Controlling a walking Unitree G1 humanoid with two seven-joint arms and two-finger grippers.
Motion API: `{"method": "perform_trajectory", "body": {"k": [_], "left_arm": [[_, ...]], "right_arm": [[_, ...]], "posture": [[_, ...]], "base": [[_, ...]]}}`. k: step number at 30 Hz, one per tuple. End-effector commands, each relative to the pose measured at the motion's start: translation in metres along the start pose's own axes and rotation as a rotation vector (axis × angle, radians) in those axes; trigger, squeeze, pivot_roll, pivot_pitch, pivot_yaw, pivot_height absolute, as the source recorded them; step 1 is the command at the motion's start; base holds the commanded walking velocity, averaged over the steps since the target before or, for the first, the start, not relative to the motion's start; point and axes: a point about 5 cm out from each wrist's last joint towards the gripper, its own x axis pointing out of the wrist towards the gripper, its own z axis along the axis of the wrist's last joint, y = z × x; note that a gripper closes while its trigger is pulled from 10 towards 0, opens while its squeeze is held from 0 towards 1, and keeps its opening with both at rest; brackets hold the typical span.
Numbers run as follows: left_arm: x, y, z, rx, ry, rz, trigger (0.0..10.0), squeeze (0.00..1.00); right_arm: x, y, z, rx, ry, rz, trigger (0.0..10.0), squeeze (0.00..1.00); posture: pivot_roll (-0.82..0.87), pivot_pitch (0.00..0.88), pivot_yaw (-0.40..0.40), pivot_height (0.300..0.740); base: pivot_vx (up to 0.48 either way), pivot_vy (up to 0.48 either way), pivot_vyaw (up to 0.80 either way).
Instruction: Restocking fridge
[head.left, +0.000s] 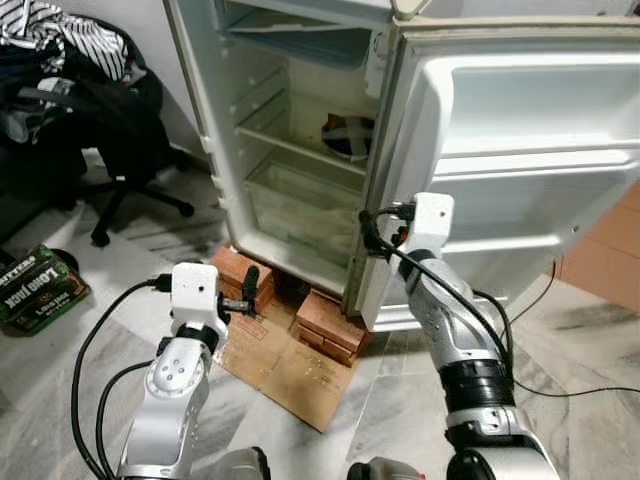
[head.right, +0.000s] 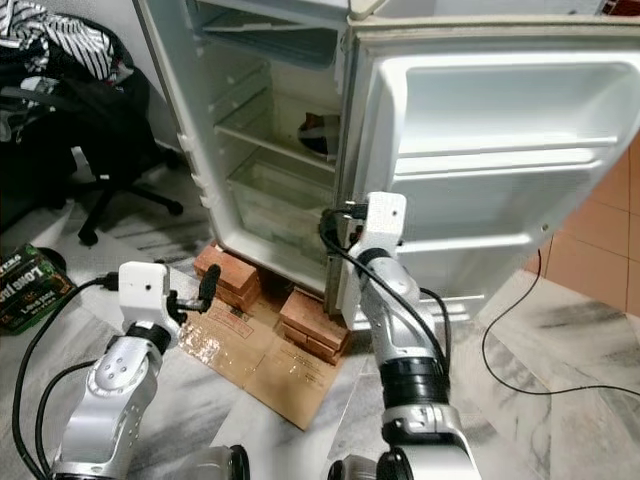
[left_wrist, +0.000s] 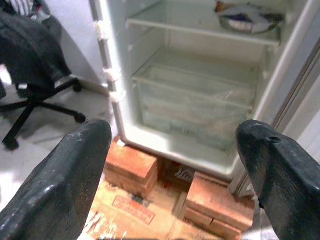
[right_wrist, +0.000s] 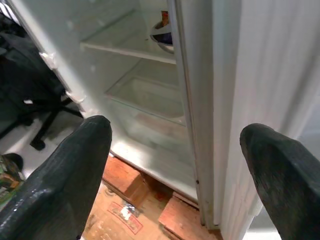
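- Both silver arms filled the foreground; the fridge (head.left: 300, 150) beyond them stood open on red bricks (head.left: 330, 322), its door (head.left: 520, 160) swung wide to the robot's right — door shelves bare.
- Inside: white shelves, a clear crisper drawer (left_wrist: 195, 97) at the bottom, and one dark-and-white package (left_wrist: 248, 17) on the shelf above it.
- Flattened cardboard (head.left: 285, 365) lay on the marble floor before the bricks.
- Black office chair (head.left: 110, 130), draped with clothes, stood to the left; a green carton (head.left: 35, 285) lay nearer.
- Right gripper (right_wrist: 177, 165) was raised at the door's inner edge, fingers (right_wrist: 65, 175) wide apart, holding nothing.
- Left gripper (left_wrist: 175, 170) was low over the cardboard, facing the bricks, fingers (left_wrist: 60, 180) also spread — empty.
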Motion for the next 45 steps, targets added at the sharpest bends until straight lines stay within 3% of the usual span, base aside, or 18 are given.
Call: {"method": "perform_trajectory", "body": {"k": [1, 10, 18, 31, 36, 45], "left_arm": [[-0.005, 0.007, 0.001, 0.015, 0.008, 0.038, 10.0, 0.00], [-0.012, 0.009, 0.001, 0.017, 0.016, 0.053, 10.0, 0.00], [-0.017, 0.010, -0.002, 0.021, 0.041, 0.043, 10.0, 0.00], [-0.019, 0.011, -0.001, 0.006, 0.054, 0.049, 10.0, 0.00], [-0.022, 0.011, -0.003, -0.005, 0.063, 0.055, 10.0, 0.00], [-0.018, 0.005, -0.005, -0.013, 0.074, 0.027, 10.0, 0.00]], "right_arm": [[0.002, 0.004, 0.000, -0.013, -0.002, -0.007, 10.0, 0.00], [-0.004, -0.014, 0.000, -0.090, -0.047, -0.105, 10.0, 0.00], [-0.021, -0.036, -0.020, -0.134, -0.003, -0.190, 10.0, 0.00], [0.000, -0.016, 0.009, -0.010, -0.143, -0.160, 10.0, 0.00], [-0.003, -0.028, 0.015, -0.005, -0.176, -0.194, 10.0, 0.00], [-0.018, -0.050, 0.002, -0.029, -0.157, -0.244, 10.0, 0.00]], "posture": [[0.09, 0.152, -0.004, 0.740], [0.11, 0.156, -0.008, 0.740], [0.10, 0.160, 0.005, 0.740], [0.13, 0.168, 0.007, 0.740], [0.13, 0.168, 0.004, 0.740], [0.09, 0.164, 0.003, 0.740]], "base": [[0.000, 0.000, 0.00], [0.000, 0.000, 0.00], [0.000, 0.000, 0.00], [0.000, 0.000, 0.00], [0.000, 0.146, -0.31], [0.000, 0.367, -0.27]]}}
